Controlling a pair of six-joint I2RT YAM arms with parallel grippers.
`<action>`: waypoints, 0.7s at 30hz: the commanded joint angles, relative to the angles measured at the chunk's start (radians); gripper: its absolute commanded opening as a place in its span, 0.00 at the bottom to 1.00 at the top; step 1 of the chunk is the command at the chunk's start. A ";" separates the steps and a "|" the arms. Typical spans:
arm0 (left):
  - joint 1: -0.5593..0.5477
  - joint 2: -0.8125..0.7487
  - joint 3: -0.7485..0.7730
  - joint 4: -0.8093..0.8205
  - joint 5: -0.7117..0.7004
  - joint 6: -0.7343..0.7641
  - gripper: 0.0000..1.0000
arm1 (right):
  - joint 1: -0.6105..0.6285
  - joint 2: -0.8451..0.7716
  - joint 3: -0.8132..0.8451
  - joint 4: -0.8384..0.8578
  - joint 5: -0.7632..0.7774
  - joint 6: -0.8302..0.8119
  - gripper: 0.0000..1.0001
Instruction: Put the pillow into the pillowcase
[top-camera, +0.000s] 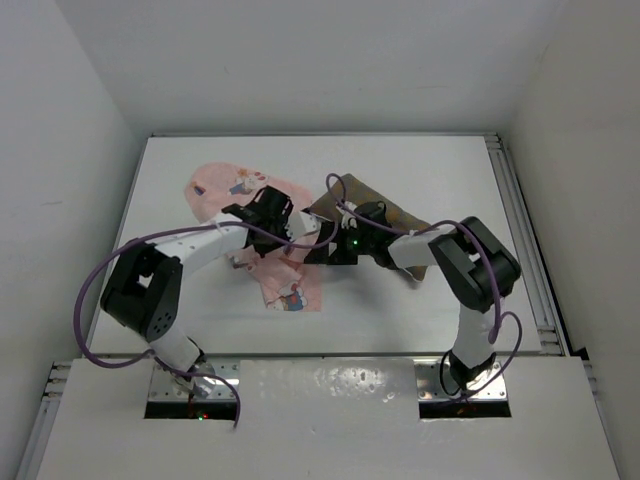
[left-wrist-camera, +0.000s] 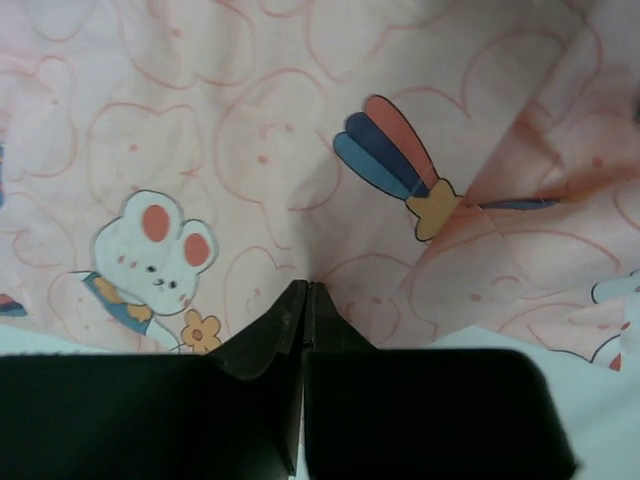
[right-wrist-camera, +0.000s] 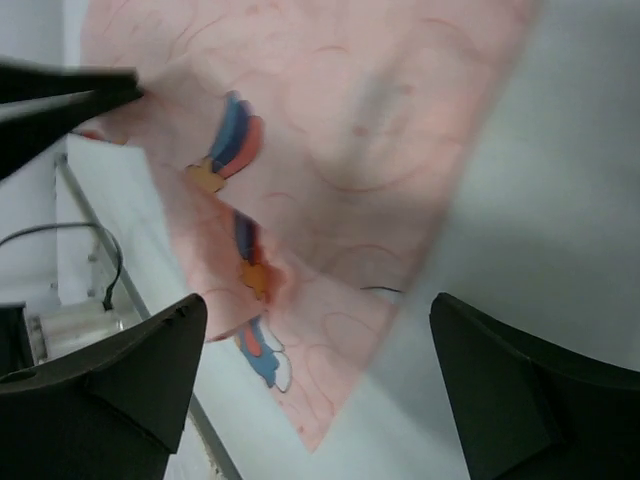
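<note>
The pink rabbit-print pillowcase (top-camera: 225, 185) lies crumpled at the table's left centre, with a flap reaching toward the near edge. My left gripper (top-camera: 262, 205) is shut on a fold of it; the left wrist view shows the fingertips (left-wrist-camera: 305, 288) pinching the cloth (left-wrist-camera: 300, 150). The brown dotted pillow (top-camera: 350, 192) lies right of the pillowcase, partly under my right arm. My right gripper (top-camera: 328, 242) is open and empty. In the right wrist view a lifted pillowcase corner (right-wrist-camera: 340, 200) hangs between the wide-apart fingers (right-wrist-camera: 320, 370), touching neither.
The white table (top-camera: 400, 300) is walled at the back and both sides. A metal rail (top-camera: 525, 240) runs along its right edge. Purple cables loop from both arms. The left gripper's dark tip (right-wrist-camera: 60, 90) shows at the upper left of the right wrist view.
</note>
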 joint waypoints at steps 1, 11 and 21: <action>0.017 -0.007 0.116 0.012 -0.024 -0.088 0.00 | 0.039 0.048 0.041 0.059 -0.004 0.015 0.93; 0.025 -0.042 0.298 -0.161 0.077 -0.221 0.00 | 0.002 0.230 0.111 0.220 -0.031 0.205 0.26; 0.054 -0.056 0.283 -0.137 0.078 -0.275 0.00 | -0.185 0.092 0.275 -0.052 0.081 0.065 0.00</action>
